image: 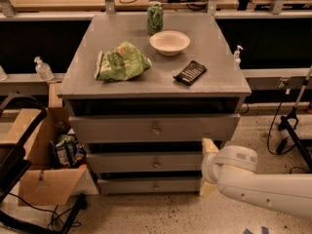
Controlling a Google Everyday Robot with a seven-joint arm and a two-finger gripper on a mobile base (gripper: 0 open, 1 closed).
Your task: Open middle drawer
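Observation:
The grey cabinet has three drawers stacked under its top. The middle drawer (126,163) has a wide flat front with a small round knob (156,165) at its centre, and its front sits flush between the other two. My gripper (207,167) is at the right end of the middle drawer's front, to the right of the knob. It is open, with one cream fingertip (209,146) above and the other near the bottom drawer (146,185). It holds nothing.
The top drawer (117,128) sticks out slightly. On the cabinet top (122,89) lie a green chip bag (119,61), a white bowl (169,42), a green can (155,17) and a dark snack bar (190,72). A cardboard box (44,179) stands at the left.

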